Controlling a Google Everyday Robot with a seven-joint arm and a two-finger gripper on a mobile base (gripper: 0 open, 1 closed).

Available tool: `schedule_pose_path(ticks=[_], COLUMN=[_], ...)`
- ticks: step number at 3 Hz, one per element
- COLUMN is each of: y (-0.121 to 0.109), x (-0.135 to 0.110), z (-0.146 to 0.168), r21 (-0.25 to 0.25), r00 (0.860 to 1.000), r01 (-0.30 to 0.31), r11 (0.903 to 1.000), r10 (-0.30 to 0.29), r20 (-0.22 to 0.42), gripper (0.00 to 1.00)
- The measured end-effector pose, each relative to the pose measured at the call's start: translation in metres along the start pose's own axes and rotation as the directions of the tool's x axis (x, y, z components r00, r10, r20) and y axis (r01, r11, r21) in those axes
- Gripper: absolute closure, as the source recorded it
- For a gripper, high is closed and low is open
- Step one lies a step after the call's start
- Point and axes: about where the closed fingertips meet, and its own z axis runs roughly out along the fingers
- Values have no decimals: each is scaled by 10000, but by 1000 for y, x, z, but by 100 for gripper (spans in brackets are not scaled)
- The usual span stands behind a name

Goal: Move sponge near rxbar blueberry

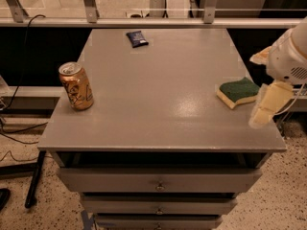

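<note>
The sponge [238, 92], dark green on top with pale yellow foam below, lies near the right edge of the grey table [158, 95]. The rxbar blueberry [136, 38], a small dark navy wrapper, lies flat at the far middle-left of the table, well away from the sponge. My cream-coloured gripper [266, 105] hangs at the table's right edge, just right of the sponge and slightly nearer the front. It does not touch the sponge and holds nothing that I can see.
A gold-orange drink can [76, 86] stands upright near the table's left edge. Drawers [158, 183] sit under the tabletop at the front. A metal rail [144, 20] runs behind the table. Cables lie on the floor at the left.
</note>
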Motion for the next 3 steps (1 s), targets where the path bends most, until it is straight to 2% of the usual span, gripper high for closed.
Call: schedule_pose_path(ticks=[1,2,3], y=[-33,-63,-76], x=[14,15,18], z=[46,70,86], r21=[-154,-168,-458], r00=[9984,9957,9954], r01=[-139,-185,-406], r11=[9998,9997,9981], r10=[148,199,444], r20=[554,902,845], gripper=[0,0,16])
